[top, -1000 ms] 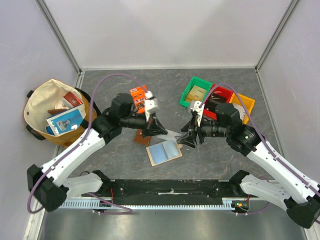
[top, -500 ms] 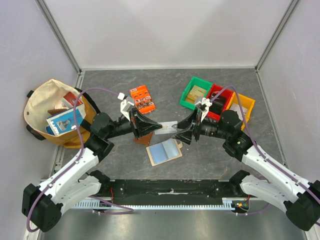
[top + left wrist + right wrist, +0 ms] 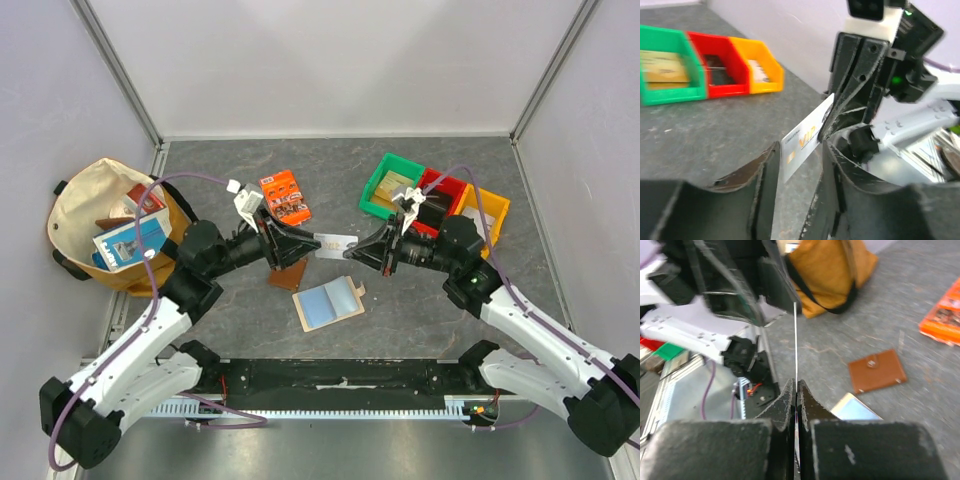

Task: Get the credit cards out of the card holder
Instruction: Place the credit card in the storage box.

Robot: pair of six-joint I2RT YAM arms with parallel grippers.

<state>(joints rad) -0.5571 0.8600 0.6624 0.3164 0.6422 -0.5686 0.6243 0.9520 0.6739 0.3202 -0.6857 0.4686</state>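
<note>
**Card pinched by right gripper, left jaws apart around it**

Card (image 3: 802,140): white with gold lettering, held off the table (image 3: 330,160) and level between the two arms.

Right gripper (image 3: 354,249): jaws pressed together on the card's right end. In the right wrist view the card is edge-on, a thin pale line running out from between the closed fingers (image 3: 782,402).

Left gripper (image 3: 306,243): jaws spread, with the card's other end sitting in the gap. The left wrist view does not show whether either finger (image 3: 765,185) touches the card.

Card holder (image 3: 328,303): lying open on the table with its pale blue lining up. It is on the near side of the raised card, and neither gripper touches it.

Brown wallet (image 3: 287,275): closed and flat, just beside the holder's far left corner, under the left gripper.

Orange packet (image 3: 285,197): farther back on the table, behind the left gripper.

Green bin (image 3: 392,185), red bin (image 3: 445,190), yellow bin (image 3: 490,208): in a row at the back right. The green one holds something tan.

Cloth bag (image 3: 85,200): at the far left, open, with boxes inside.
</note>
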